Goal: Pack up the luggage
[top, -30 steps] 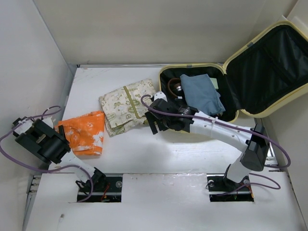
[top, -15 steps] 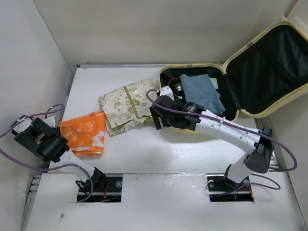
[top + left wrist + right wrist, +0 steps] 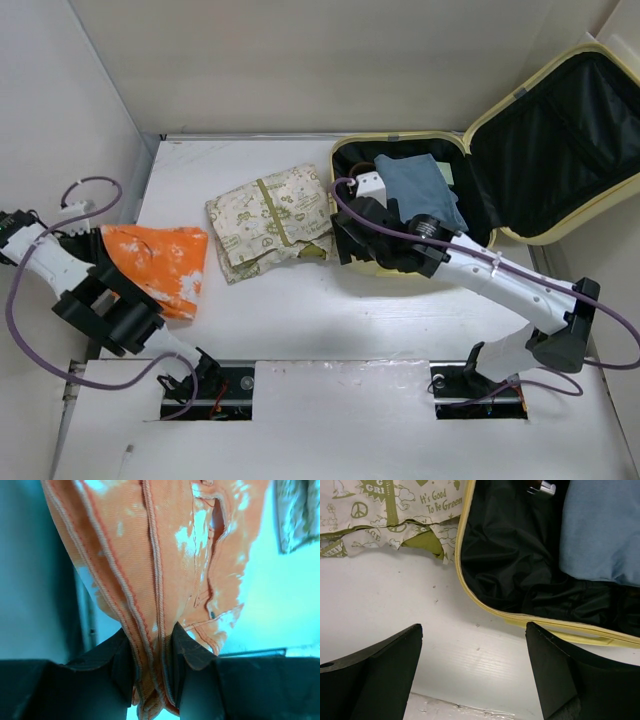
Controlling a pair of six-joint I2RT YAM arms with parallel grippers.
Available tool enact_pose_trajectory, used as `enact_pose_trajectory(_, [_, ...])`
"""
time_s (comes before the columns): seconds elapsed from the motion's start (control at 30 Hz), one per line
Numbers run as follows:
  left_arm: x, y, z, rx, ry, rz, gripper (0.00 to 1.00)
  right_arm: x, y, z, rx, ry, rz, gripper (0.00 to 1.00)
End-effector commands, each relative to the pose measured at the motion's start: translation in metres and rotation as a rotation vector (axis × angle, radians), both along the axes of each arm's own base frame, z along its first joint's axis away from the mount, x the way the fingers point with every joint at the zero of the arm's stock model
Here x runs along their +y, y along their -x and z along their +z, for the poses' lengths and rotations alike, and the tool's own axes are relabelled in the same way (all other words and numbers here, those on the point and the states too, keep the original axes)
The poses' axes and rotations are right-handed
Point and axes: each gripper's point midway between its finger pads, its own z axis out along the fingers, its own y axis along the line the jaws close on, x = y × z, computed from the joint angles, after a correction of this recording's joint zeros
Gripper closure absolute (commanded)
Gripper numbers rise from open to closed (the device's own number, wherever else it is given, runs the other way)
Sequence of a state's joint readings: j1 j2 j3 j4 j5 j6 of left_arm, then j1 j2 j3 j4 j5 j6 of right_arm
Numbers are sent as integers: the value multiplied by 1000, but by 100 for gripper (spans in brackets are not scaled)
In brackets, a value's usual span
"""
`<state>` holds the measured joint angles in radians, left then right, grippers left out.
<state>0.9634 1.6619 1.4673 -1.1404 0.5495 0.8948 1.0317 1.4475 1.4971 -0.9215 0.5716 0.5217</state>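
**Packing table: one case, three cloths, two arms**

Item 1. Luggage [image 3: 560, 130] [image 3: 500, 555]: pale yellow hard shell, black lining. It lies open at the far right of the table [image 3: 300, 310]. The base is flat on the surface and the lid is propped up to the right, against the side wall.

Item 2. Blue cloth [image 3: 415, 190] [image 3: 600, 530]: folded, inside the base on its right half, resting on the lining.

Item 3. Printed cloth [image 3: 265, 215] [image 3: 385, 510]: cream with green print, folded. It lies on the table just left of the luggage, with its near right corner close to the yellow rim. Whether it touches the rim cannot be told.

Item 4. Orange cloth [image 3: 160, 265] [image 3: 165, 555]: orange with white blotches and seamed, at the left side of the table, well apart from the luggage. One bunched edge is pinched in the left gripper [image 3: 150, 645], and the rest fans out away from the jaws. Whether the far end rests on the table cannot be told.

Item 5. Left gripper: jaws narrow, clamped on the orange cloth, fabric squeezed between both fingers.

Item 6. Right gripper [image 3: 472, 630]: jaws wide apart with nothing between them. It hangs over the bare table at the near left corner of the luggage base, with the rim just beyond its fingertips
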Motion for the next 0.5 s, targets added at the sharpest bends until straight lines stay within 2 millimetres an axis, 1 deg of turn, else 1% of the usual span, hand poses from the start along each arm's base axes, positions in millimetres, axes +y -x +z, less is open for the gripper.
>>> enact_pose_trajectory(0.0, [4, -24, 79, -228, -134, 21, 100, -15, 2, 17, -45, -18, -41, 12])
enact_pose_trajectory(0.03, [3, -28, 85, -238, -140, 18, 100, -18, 2, 20, -57, -22, -48, 12])
enact_pose_trajectory(0.07, [0, -35, 100, -274, -154, 21, 100, -19, 1, 21, -63, -18, -54, 12])
enact_pose_trajectory(0.1, [-9, -42, 110, -300, -160, -1, 100, -21, 2, 24, -68, -27, -54, 12])
enact_pose_trajectory(0.17, [-20, -54, 122, -329, -151, -21, 100, -22, 1, 25, -74, -24, -60, 12])
enact_pose_trajectory(0.2, [-28, -62, 135, -358, -142, -19, 100, -24, -2, 25, -74, -24, -71, 12])
enact_pose_trajectory(0.23, [-42, -75, 143, -380, -139, -58, 100, -30, -4, 24, -75, -23, -86, 12])
enact_pose_trajectory(0.27, [-51, -83, 152, -399, -137, -68, 100, -34, -6, 23, -70, -15, -97, 12])
enact_pose_trajectory(0.3, [-59, -92, 169, -441, -151, -84, 100, -37, -8, 22, -63, -18, -103, 12])
enact_pose_trajectory(0.33, [-83, -109, 178, -462, -115, -117, 100, -46, -13, 22, -64, -18, -132, 11])
enact_pose_trajectory(0.37, [-107, -128, 196, -511, -129, -180, 100, -57, -18, 20, -59, -11, -156, 11])
enact_pose_trajectory(0.4, [-106, -128, 206, -525, -137, -151, 100, -55, -17, 19, -51, -16, -149, 11])
enact_pose_trajectory(0.43, [-117, -142, 208, -527, -131, -167, 100, -68, -23, 18, -51, -7, -179, 11])
enact_pose_trajectory(0.47, [-149, -157, 218, -557, -106, -213, 100, -74, -24, 17, -47, 0, -184, 11])
